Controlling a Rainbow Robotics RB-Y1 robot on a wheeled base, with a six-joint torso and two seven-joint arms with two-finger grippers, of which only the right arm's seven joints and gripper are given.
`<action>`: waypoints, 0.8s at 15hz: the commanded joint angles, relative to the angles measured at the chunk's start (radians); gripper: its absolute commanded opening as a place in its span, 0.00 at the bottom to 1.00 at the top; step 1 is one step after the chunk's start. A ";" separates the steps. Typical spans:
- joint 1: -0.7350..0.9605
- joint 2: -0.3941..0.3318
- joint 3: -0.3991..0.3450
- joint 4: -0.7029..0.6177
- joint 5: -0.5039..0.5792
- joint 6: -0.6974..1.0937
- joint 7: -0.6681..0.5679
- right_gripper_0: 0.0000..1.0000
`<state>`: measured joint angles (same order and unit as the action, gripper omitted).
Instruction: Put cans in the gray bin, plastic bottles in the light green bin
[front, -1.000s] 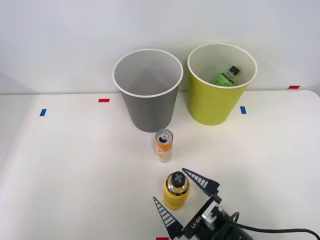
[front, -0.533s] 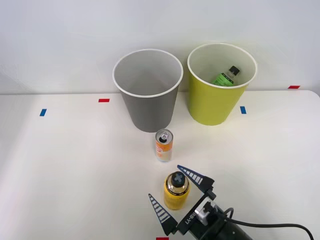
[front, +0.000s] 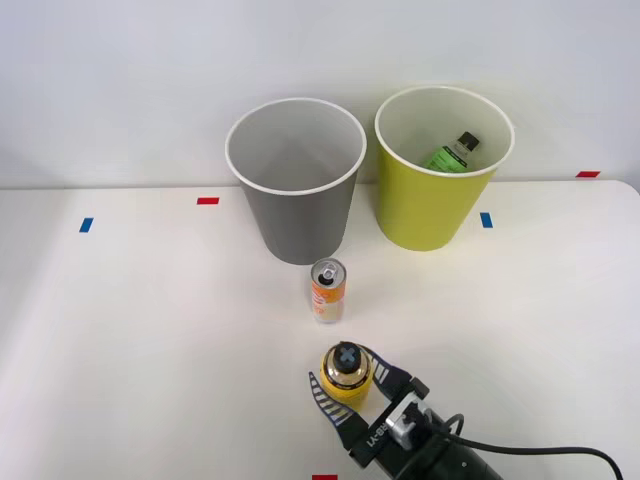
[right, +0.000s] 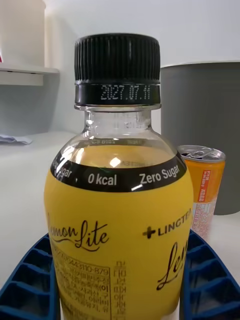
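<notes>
A yellow-labelled plastic bottle (front: 346, 372) (right: 120, 210) with a black cap stands upright near the table's front edge. My right gripper (front: 350, 386) (right: 120, 285) is closing on it, one blue finger (right: 30, 280) at each side of the label. The orange and white can (front: 328, 290) (right: 204, 195) stands upright just behind it, in front of the gray bin (front: 300, 225) (right: 205, 125). To the right of that bin stands the light green bin (front: 425, 205), with a green-labelled bottle (front: 452, 153) lying inside.
Both bins stand at the back of the white table, against the wall. Red tape marks (front: 208, 201) and blue tape marks (front: 86, 225) dot the tabletop. My arm's black cable (front: 560, 455) trails off toward the front right.
The gripper's fingers, spread wide on either side of the yellow bottle before, are coming together onto it. The bottle shifted very slightly. Can and bins stayed put.
</notes>
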<state>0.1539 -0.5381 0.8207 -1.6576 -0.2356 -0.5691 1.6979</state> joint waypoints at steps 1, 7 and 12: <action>0.003 -0.013 -0.002 -0.001 -0.007 -0.008 -0.004 0.00; 0.029 -0.074 -0.028 -0.067 -0.021 -0.020 -0.021 0.00; 0.033 -0.082 -0.058 -0.114 -0.027 -0.015 -0.050 0.00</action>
<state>0.1888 -0.6234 0.7702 -1.7605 -0.2616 -0.5862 1.6555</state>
